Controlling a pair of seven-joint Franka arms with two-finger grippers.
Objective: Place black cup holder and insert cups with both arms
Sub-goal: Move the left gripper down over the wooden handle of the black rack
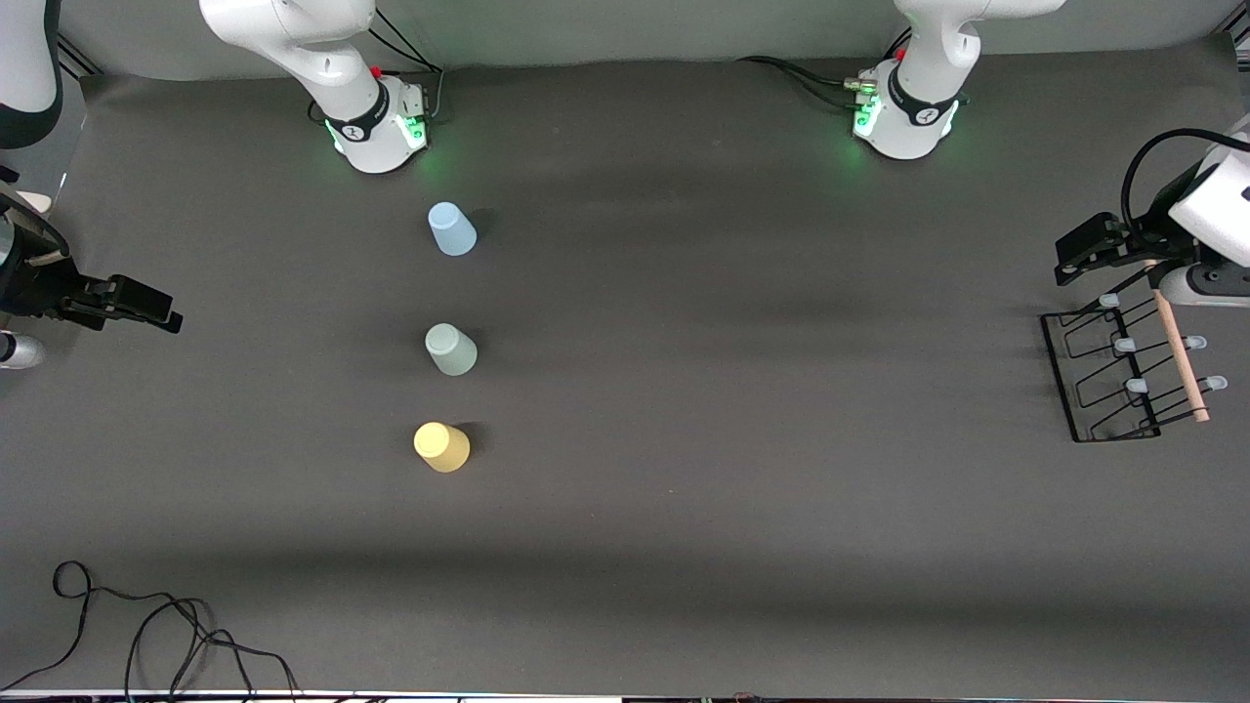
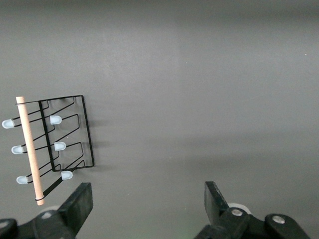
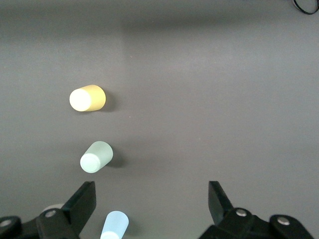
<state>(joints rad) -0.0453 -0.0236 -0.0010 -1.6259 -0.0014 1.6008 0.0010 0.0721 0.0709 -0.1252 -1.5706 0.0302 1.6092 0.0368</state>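
The black cup holder point(image 1: 1113, 376) stands at the left arm's end of the table, with its wooden rod handle point(image 1: 1180, 347) on top; it also shows in the left wrist view point(image 2: 65, 139). My left gripper point(image 1: 1069, 259) is open and empty, over the table just beside the holder point(image 2: 148, 199). Three cups stand upside down in a row toward the right arm's end: light blue point(image 1: 451, 229), grey-green point(image 1: 450, 350) and yellow point(image 1: 441, 446). My right gripper point(image 1: 156, 308) is open and empty, well apart from the cups point(image 3: 152, 201). Its view shows the yellow point(image 3: 87, 98), grey-green point(image 3: 96, 156) and blue point(image 3: 114, 225) cups.
A loose black cable point(image 1: 146, 635) lies at the table's front corner by the right arm's end. The arm bases point(image 1: 376, 127) point(image 1: 903, 117) stand along the back edge. The dark mat point(image 1: 742, 391) is bare between the cups and the holder.
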